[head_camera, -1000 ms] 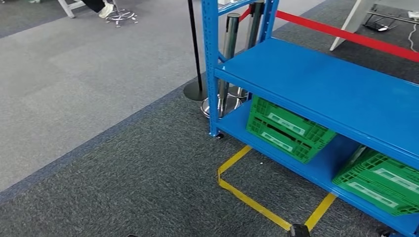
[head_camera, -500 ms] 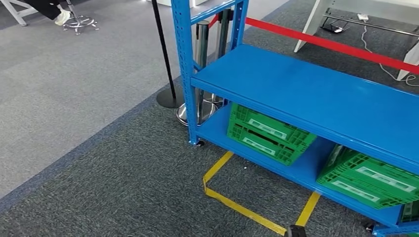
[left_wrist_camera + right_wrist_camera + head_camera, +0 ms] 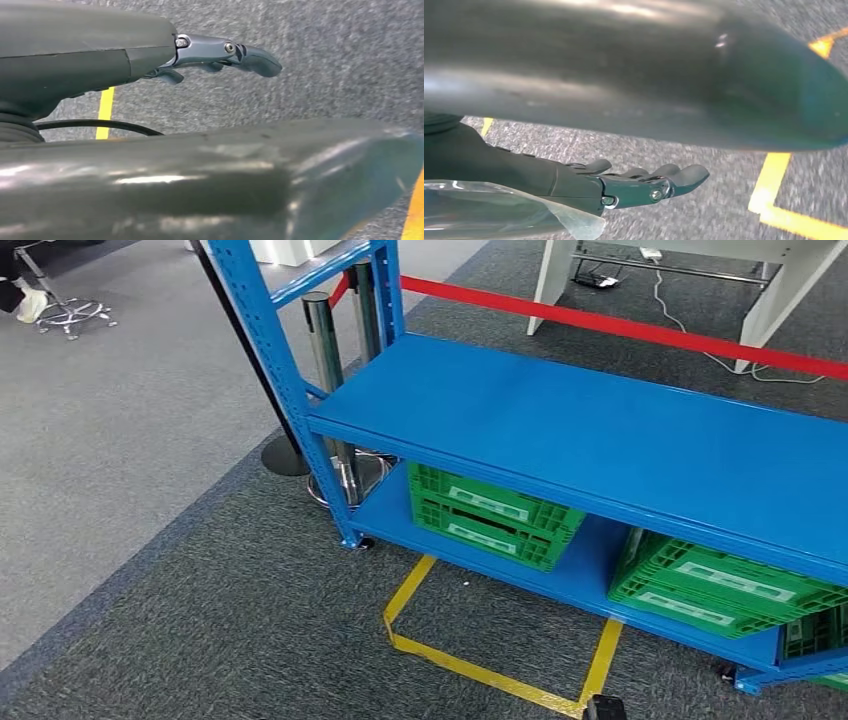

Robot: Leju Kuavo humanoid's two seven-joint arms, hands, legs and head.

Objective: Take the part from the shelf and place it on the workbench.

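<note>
Readable text: we find none in these views.
Green crates [image 3: 492, 515]: we see pale rectangular label panels on their side walls, but any lettering on them is too small for us to make out.
Blue shelf [image 3: 600, 440]: we see plain painted surfaces, with no marking we can read.
Yellow floor tape [image 3: 480, 670]: we see plain lines only, no characters.
Red barrier belt [image 3: 620, 325]: we see a plain band, with no print we can read.

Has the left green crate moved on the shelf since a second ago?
No. The left green crate keeps its place on the blue shelf's bottom board beside the corner post; the whole scene slid left, so the camera turned.
</note>
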